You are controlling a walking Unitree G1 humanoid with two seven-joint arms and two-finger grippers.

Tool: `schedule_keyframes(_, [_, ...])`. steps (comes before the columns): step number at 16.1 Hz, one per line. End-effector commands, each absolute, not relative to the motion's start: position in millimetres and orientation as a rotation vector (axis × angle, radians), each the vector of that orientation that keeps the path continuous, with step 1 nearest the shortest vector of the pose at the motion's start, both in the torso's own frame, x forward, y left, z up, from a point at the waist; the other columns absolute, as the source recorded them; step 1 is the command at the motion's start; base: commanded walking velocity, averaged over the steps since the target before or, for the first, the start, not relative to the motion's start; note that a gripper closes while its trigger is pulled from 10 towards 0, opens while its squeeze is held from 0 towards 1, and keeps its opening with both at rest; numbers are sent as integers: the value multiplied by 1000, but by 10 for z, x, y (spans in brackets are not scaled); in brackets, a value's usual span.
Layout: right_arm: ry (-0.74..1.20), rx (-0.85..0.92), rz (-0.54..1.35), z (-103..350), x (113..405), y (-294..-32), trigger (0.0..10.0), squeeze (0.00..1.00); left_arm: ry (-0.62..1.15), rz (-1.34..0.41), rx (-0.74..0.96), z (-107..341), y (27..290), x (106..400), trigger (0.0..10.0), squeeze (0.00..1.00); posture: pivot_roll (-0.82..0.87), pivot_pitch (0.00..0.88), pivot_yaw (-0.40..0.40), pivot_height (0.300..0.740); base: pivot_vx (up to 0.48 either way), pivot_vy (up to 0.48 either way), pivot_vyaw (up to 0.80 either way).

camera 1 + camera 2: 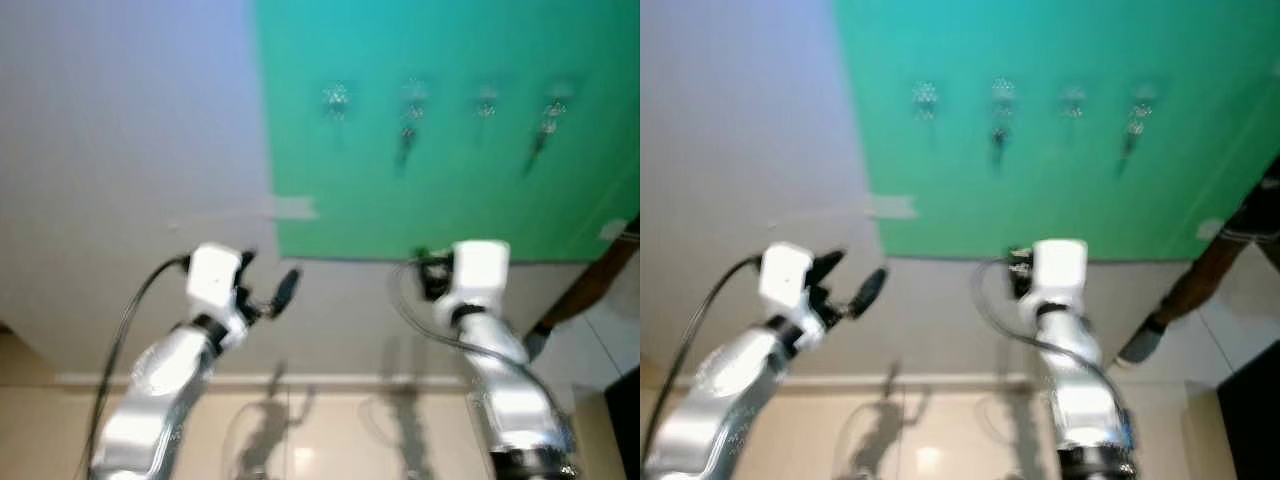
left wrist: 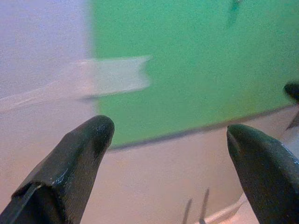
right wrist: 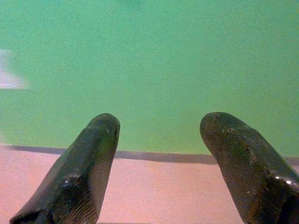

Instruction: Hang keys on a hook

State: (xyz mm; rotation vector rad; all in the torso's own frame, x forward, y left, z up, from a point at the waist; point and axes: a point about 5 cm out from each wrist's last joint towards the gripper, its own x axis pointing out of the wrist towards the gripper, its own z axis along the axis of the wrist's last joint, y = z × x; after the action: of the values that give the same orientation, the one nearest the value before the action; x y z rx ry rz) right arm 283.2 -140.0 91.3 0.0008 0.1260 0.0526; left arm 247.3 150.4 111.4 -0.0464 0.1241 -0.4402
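Note:
A green board (image 1: 450, 180) on the wall carries a row of small metal hooks. Keys (image 1: 405, 145) hang from the second hook (image 1: 414, 95), and another key set (image 1: 537, 150) hangs from the fourth hook (image 1: 556, 100). The first hook (image 1: 337, 97) and the third hook (image 1: 487, 100) look bare, though the picture is blurred. My left gripper (image 1: 268, 275) is raised below the board's lower left corner, open and empty. My right gripper (image 3: 159, 126) is raised toward the board's bottom edge, open, with nothing between its fingers. Its dark fingers show beside the white wrist block (image 1: 480, 268) in the eye views.
A strip of pale tape (image 1: 290, 208) holds the board's left edge to the grey wall. At the right a person's leg (image 1: 592, 285) and shoe (image 1: 537, 342) stand near the wall. A baseboard (image 1: 330, 380) runs along the tiled floor below.

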Motion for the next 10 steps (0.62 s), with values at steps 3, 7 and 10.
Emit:
schedule_keyframes(3, [82,-34,56,993,2817,-1475,10000,0,113,-448,-44,1124,1444,2511,10000,0,28,0,11,722,0,472,0])
schedule_keyframes(7, [68,-45,65,1011,2779,-1487,10000,0,98,-457,-22,1107,1415,2545,10000,0,5,0,16,722,0,359,0])
schedule_keyframes(10, [65,-15,72,1017,2765,-1480,10000,0,128,-413,-11,1040,1456,2588,10000,0,-4,0,18,708,0,0,0])
